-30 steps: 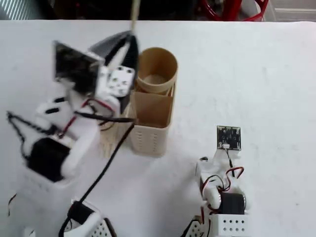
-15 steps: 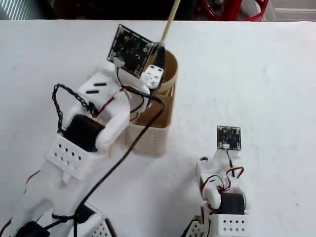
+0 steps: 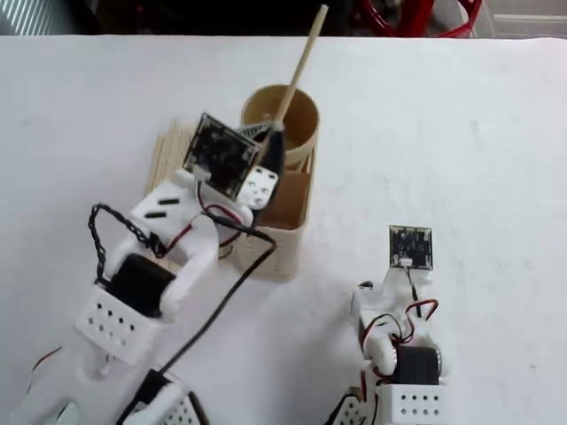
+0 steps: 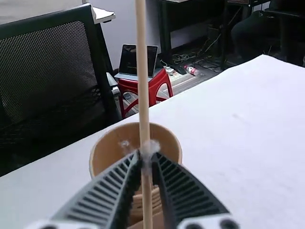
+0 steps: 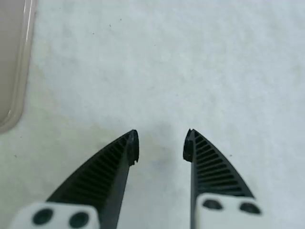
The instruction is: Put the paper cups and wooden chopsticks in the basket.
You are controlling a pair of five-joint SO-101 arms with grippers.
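Left arm lowers its chopstick into the basket

A second ago the left gripper [image 3: 271, 147] [image 4: 145, 156] hung over the table on the left-edge side of the basket [image 3: 266, 250]; it swung across above the basket, then drew back a little toward the near edge. The clamped chopstick [image 3: 302, 62] [image 4: 141, 71] has sunk and tipped, its top leaning toward the far edge above the paper cup [image 3: 304, 112] [image 4: 167, 144]. The loose chopsticks [image 3: 170, 152] beside the basket are now uncovered.
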